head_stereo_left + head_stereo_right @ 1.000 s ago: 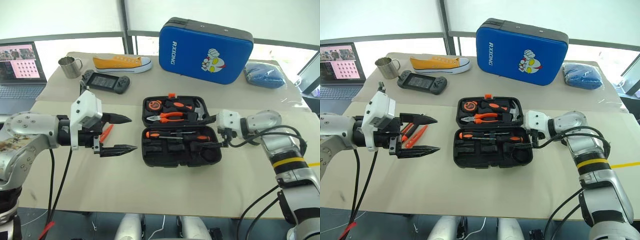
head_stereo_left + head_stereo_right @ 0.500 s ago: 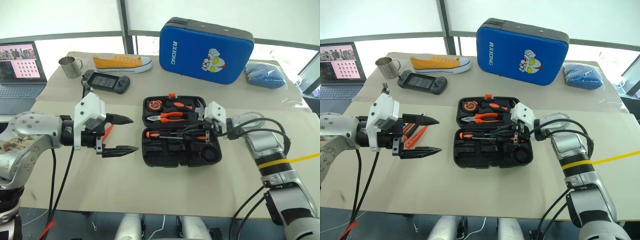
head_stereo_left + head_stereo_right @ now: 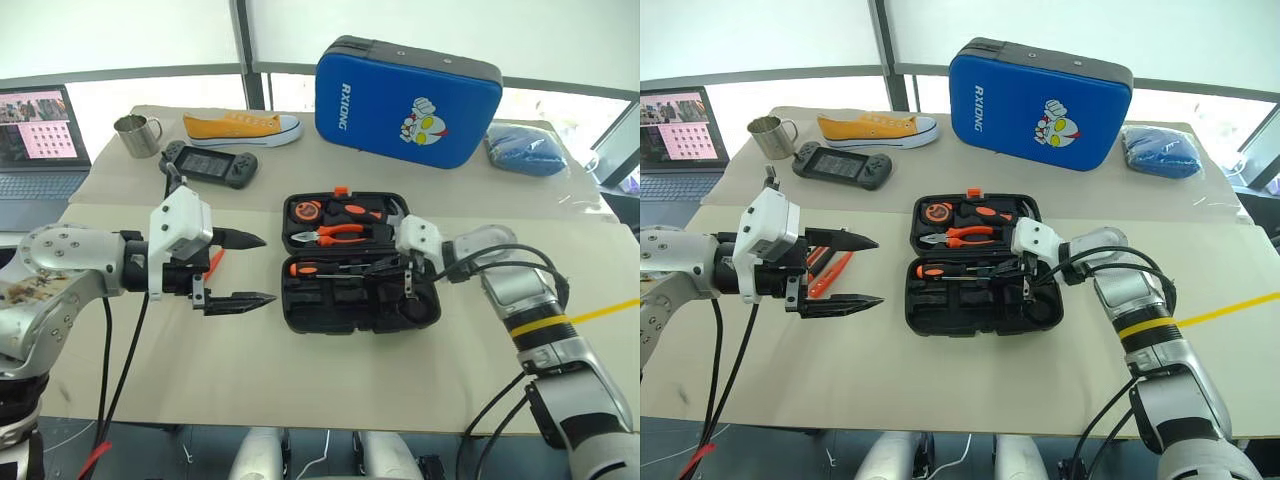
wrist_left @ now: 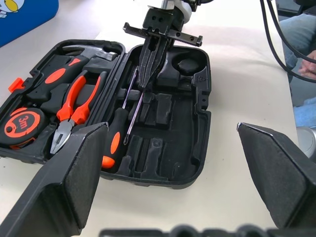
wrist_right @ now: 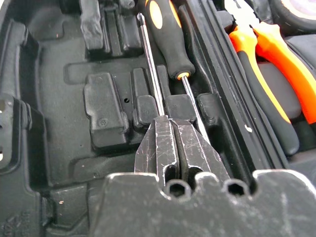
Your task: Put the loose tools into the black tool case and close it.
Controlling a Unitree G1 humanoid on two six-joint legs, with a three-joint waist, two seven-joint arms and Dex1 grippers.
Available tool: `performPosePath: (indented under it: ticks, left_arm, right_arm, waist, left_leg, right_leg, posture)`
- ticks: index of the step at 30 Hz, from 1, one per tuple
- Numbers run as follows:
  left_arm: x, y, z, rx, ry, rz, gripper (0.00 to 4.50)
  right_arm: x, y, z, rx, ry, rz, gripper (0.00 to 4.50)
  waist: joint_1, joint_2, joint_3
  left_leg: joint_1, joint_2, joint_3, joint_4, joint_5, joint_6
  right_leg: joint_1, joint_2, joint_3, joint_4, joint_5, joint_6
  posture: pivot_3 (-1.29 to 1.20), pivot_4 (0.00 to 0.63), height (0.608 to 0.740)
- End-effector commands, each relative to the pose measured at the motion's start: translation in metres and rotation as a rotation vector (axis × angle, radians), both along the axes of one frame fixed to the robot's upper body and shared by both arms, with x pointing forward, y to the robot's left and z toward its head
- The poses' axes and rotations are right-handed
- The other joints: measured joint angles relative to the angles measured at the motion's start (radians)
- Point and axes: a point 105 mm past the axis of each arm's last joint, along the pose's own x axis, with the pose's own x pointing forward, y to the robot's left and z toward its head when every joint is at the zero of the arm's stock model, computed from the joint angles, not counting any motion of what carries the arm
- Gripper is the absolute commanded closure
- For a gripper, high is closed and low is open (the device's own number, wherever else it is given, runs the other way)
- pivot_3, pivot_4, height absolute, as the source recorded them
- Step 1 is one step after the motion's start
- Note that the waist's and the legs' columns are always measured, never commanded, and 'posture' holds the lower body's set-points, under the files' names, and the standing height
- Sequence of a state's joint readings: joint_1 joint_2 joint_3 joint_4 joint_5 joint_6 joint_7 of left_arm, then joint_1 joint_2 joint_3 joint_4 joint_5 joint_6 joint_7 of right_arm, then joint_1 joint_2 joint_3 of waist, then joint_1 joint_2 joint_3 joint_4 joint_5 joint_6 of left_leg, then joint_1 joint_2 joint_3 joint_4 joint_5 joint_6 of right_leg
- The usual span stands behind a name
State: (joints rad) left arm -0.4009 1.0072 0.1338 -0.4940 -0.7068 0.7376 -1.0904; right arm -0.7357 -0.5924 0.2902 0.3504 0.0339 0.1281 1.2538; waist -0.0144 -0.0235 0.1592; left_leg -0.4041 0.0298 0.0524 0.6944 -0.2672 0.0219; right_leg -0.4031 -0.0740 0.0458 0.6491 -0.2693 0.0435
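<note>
The black tool case (image 3: 340, 325) lies open in the middle of the table. Two black-and-orange screwdrivers (image 3: 312, 268) lie in its near half. My right gripper (image 3: 385, 266) is shut and points down into that half, its fingertips (image 5: 170, 126) resting over the screwdrivers' thin shafts (image 5: 150, 69). I cannot see anything clamped between them. My left gripper (image 3: 264, 268) hangs open left of the case with nothing in it; its pads (image 4: 69, 177) stand wide apart. Orange loose tools (image 3: 830, 272) lie on the table behind it, partly hidden.
Orange pliers (image 3: 340, 232), a hammer and a tape measure (image 3: 307, 211) fill the case's far half. Behind stand a blue cartoon case (image 3: 405, 88), yellow shoe (image 3: 240, 125), game controller (image 3: 210, 165), metal mug (image 3: 137, 135), laptop (image 3: 40, 140) and blue bundle (image 3: 525, 150). A person (image 4: 301, 49) sits beyond the table's right side.
My right gripper moved left from the case's right edge to over its near half and went from open to shut. The left gripper stayed put.
</note>
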Motion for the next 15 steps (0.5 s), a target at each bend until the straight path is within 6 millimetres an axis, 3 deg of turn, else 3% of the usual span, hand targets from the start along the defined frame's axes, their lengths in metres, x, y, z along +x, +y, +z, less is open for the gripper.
performPosePath:
  ticks: [1,9,15]
  left_arm:
    - [0.001,-0.002,0.005,0.004,-0.039,-0.012,0.00]
    - [0.005,-0.005,0.004,-0.002,-0.045,-0.020,0.00]
    - [0.007,-0.007,0.004,-0.008,-0.049,-0.027,0.00]
  right_arm:
    - [0.000,-0.008,-0.032,-0.181,0.029,-0.009,4.46]
    - [-0.007,-0.018,-0.043,-0.292,0.058,0.020,4.46]
    - [-0.007,-0.021,-0.051,-0.312,0.054,0.007,4.46]
  waist:
    - [-0.002,0.000,0.000]
    - [0.005,-0.001,-0.001]
    - [0.006,-0.006,-0.004]
  left_leg:
    - [0.001,0.000,0.000,0.000,0.000,0.000]
    - [0.015,0.000,0.000,-0.001,0.000,0.000]
    - [0.015,0.000,0.000,-0.001,0.000,0.000]
  right_leg:
    - [0.000,0.000,0.000,0.000,0.000,0.000]
    - [0.016,0.000,-0.001,-0.002,0.000,-0.001]
    - [0.016,0.000,-0.001,-0.002,0.000,-0.001]
  posture:
    - [0.00,0.150,0.740]
    - [0.00,0.150,0.740]
    - [0.00,0.150,0.740]
